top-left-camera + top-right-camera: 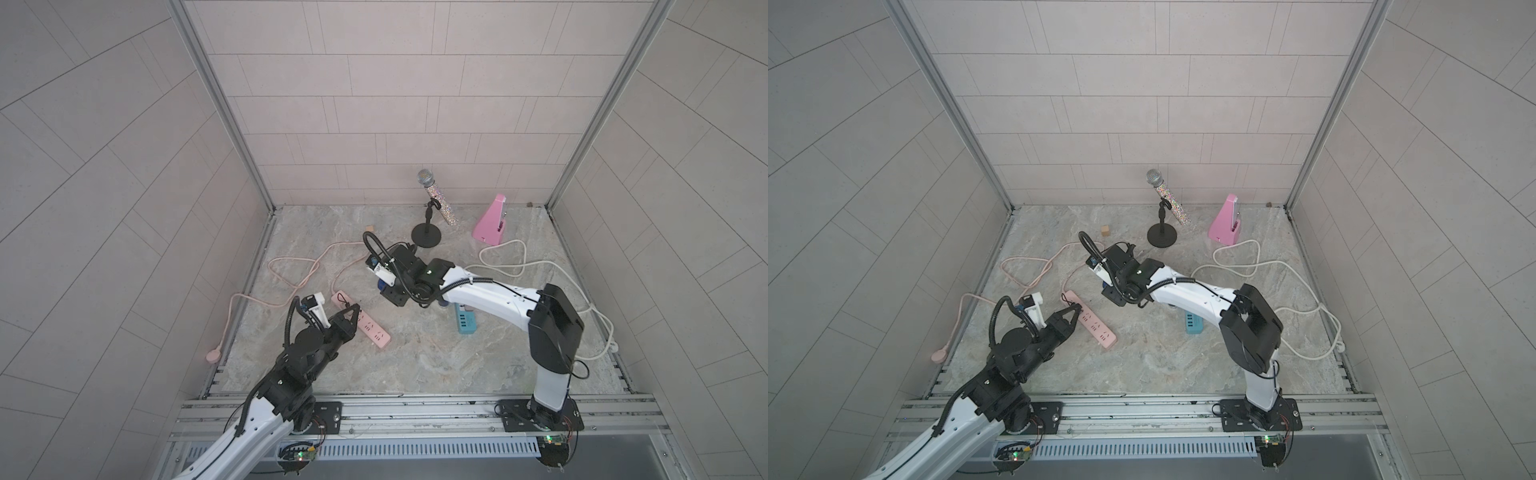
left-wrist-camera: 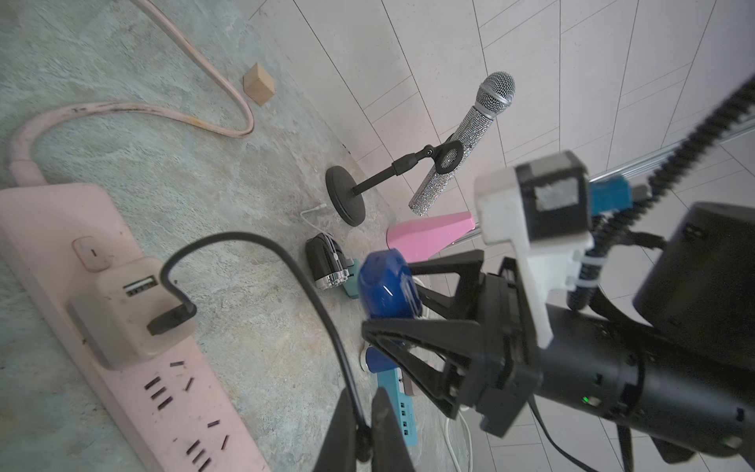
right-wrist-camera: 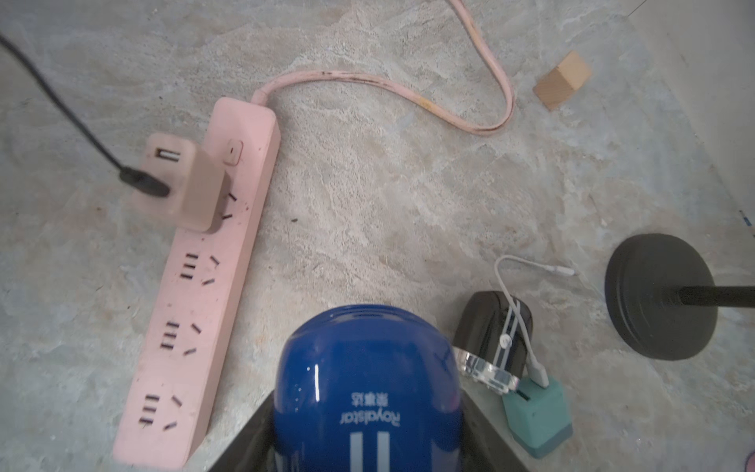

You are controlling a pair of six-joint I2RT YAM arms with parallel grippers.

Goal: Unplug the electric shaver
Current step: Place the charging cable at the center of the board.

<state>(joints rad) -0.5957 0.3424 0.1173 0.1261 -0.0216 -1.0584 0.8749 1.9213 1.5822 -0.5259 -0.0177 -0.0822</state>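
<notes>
The electric shaver (image 3: 367, 388) is a glossy dark-blue, dome-ended body with white "Royalstar" lettering and two white stripes. It is clamped between the jaws of the right gripper (image 2: 388, 296), near the middle of the tabletop (image 1: 436, 361); whether it touches the surface cannot be told. The black cable (image 2: 253, 241) is plugged into one USB port of a pale charger block (image 2: 130, 310). From there it arcs up and runs into the closed jaws of the left gripper (image 2: 361, 433), and its far end is hidden. The block stands in the socket next to the switch of the pink power strip (image 3: 204, 286). That strip lies flat and slanted in the left half of the tabletop, toward the front.
</notes>
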